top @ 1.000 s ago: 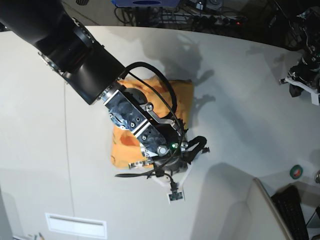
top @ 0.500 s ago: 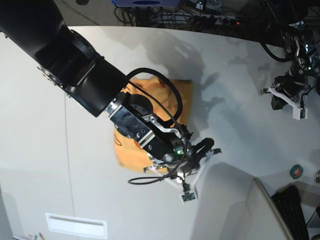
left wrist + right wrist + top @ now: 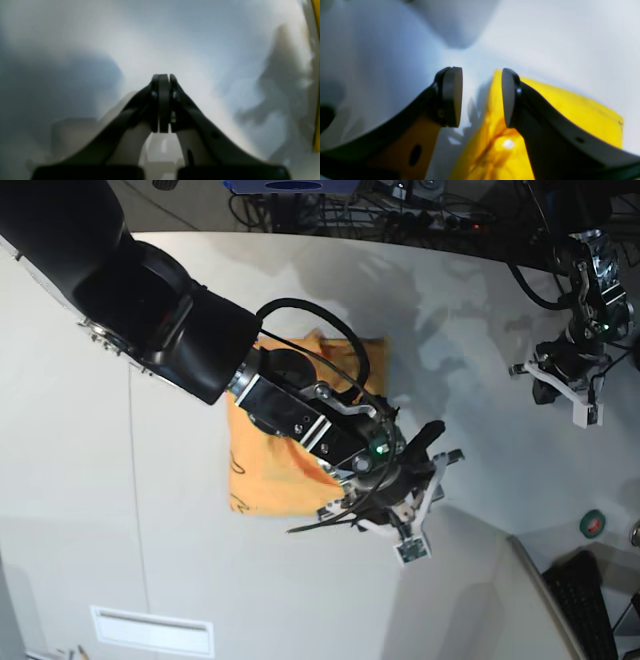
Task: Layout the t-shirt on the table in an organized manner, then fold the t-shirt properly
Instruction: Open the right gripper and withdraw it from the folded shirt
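Observation:
The light-orange t-shirt (image 3: 275,465) lies folded into a compact rectangle on the white table (image 3: 480,320), partly under my right arm. My right gripper (image 3: 443,443) is just past the shirt's right edge. In the right wrist view this gripper (image 3: 480,97) is open, and the shirt (image 3: 570,110) lies under and beside its right finger (image 3: 508,97) with nothing clamped. Far right in the base view, my left gripper (image 3: 548,370) hovers over bare table. The left wrist view shows it (image 3: 163,102) shut and holding nothing.
A green tape roll (image 3: 593,523) and a black keyboard (image 3: 590,605) sit at the lower right, beside a raised white panel (image 3: 470,600). Cables run along the back edge (image 3: 400,210). A thin dark seam (image 3: 135,480) crosses the table's left part.
My right gripper has opened and slid right, off the shirt's edge, and more of the folded shirt now shows. My left arm has come in from the right edge.

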